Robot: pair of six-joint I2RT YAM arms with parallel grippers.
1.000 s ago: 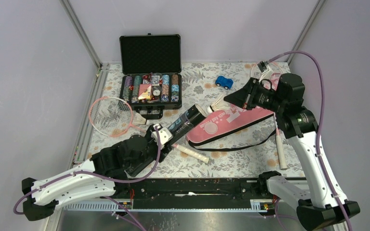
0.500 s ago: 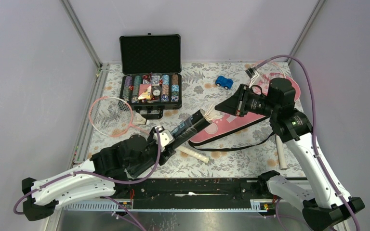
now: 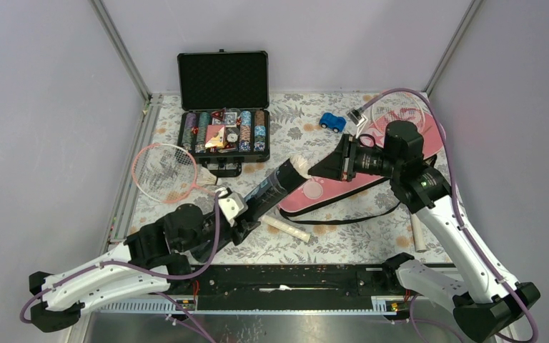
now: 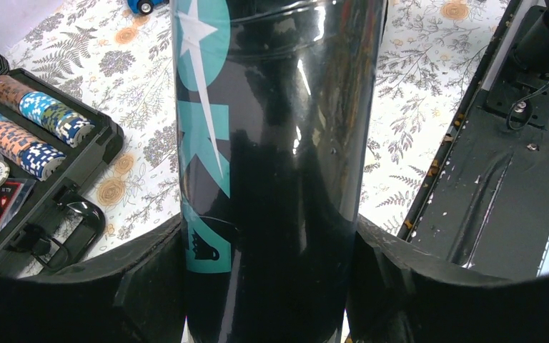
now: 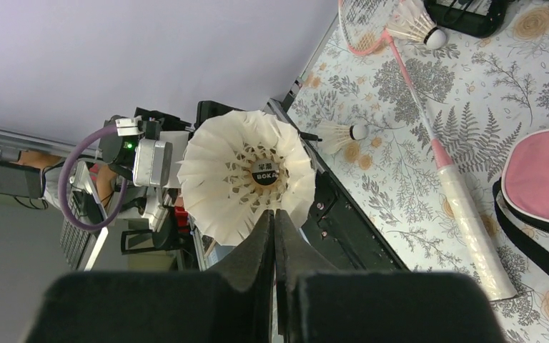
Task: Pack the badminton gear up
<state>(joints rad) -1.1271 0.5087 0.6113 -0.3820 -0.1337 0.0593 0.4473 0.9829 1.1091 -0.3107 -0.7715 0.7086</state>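
Observation:
My left gripper [image 3: 249,209] [image 4: 271,250] holds the lower end of the black tube with teal print [image 3: 271,187] [image 4: 271,143], which is lifted and slants up to the right. A white feather shuttlecock [image 3: 300,163] [image 5: 246,175] sits at the tube's upper mouth. My right gripper [image 3: 314,172] [image 5: 273,218] is shut on the edge of its feather skirt. The pink racket cover [image 3: 343,182] [image 5: 543,186] lies under the right arm. One pink racket [image 3: 164,171] [image 5: 465,207] lies at the left. The other racket's head [image 3: 404,113] shows at the back right.
An open black case of poker chips [image 3: 223,128] [image 4: 36,143] stands at the back. A small blue toy car [image 3: 333,122] is to its right. Two loose shuttlecocks [image 5: 343,132] [image 5: 414,25] lie on the floral cloth. The cover's black strap [image 3: 357,218] loops toward the front.
My right gripper has carried the shuttlecock left and down to the tube's mouth. The left arm has turned a little, and the tube with it.

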